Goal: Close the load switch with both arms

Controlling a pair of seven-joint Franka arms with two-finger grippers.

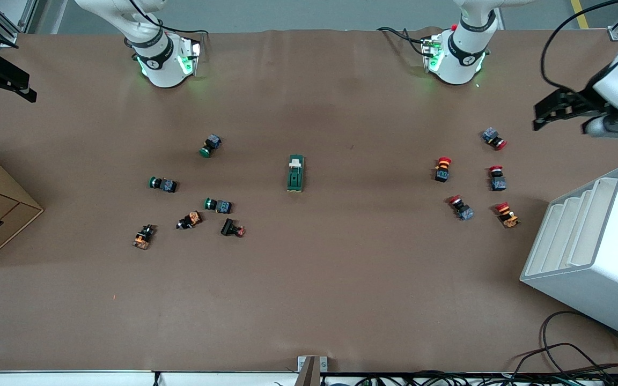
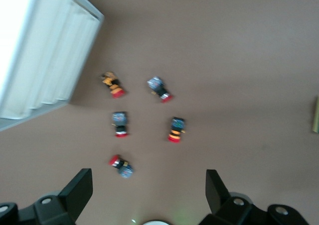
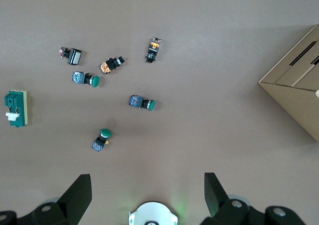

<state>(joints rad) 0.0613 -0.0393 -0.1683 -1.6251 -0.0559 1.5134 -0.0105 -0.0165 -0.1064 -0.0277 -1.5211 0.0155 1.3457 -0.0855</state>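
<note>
The left gripper hangs high, its black fingers spread wide with nothing between them. The right gripper hangs likewise, fingers parted and empty.

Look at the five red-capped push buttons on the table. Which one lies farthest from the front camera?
The red-capped push button closest to the left arm's base, the highest of the five in the front view; the other four cluster nearer the camera.

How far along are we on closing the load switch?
Nothing looks done yet. The load switch lies untouched mid-table, among scattered push buttons. In hand: nothing. The left gripper hangs open over the red buttons' end and the right gripper open over the green buttons' end. Left: reaching, bracing and closing.
</note>
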